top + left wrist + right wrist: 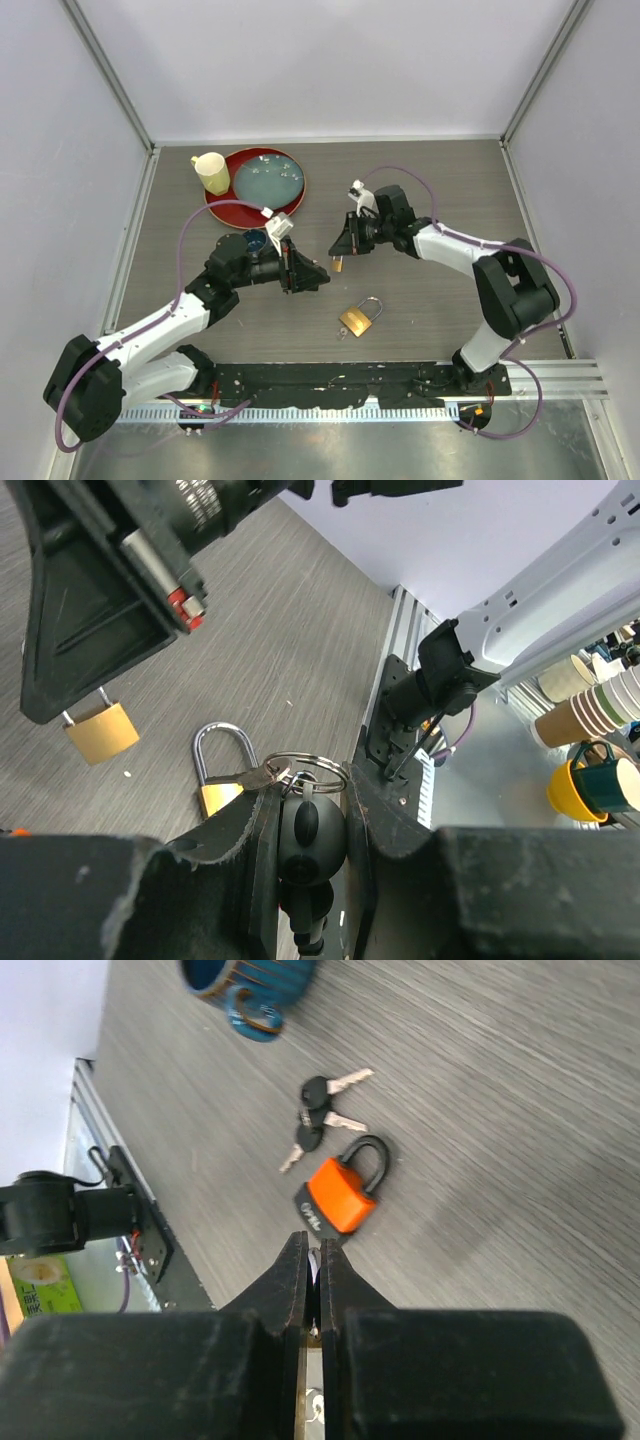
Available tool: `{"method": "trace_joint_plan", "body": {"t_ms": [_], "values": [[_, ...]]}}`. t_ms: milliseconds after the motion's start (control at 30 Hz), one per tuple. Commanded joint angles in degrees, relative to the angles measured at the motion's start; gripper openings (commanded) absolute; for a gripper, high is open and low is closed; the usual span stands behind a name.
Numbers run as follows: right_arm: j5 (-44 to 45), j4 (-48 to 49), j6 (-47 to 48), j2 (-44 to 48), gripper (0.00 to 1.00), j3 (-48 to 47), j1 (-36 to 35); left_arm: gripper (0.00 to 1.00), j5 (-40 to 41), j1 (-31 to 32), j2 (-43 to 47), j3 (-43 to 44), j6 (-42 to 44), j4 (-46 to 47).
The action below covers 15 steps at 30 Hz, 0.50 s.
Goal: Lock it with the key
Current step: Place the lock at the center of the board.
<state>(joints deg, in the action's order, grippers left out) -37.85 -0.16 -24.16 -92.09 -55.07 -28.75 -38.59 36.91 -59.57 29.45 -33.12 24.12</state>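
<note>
Two grasps look done: your right gripper (312, 1258) is closed on the thin steel shackle of a small brass padlock (100, 732), which hangs above the grey wood-grain table (450, 200), and your left gripper (316, 280) pinches the round black head of a key (310, 826). The key is not yet in the lock; inserting and turning it remain.
</note>
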Motion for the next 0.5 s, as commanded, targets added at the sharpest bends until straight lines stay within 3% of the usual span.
{"method": "trace_joint_plan", "body": {"t_ms": [0, 467], "values": [[2.2, 4.3, -0.5, -3.5, 0.02, 0.2, 0.0, 0.00, 0.7, 0.2, 0.9, 1.9, 1.2, 0.1], [2.9, 2.7, -0.9, -10.9, 0.10, 2.0, 0.1, 0.00, 1.1, 0.2, -0.9, 2.4, 1.2, 0.1]]}}
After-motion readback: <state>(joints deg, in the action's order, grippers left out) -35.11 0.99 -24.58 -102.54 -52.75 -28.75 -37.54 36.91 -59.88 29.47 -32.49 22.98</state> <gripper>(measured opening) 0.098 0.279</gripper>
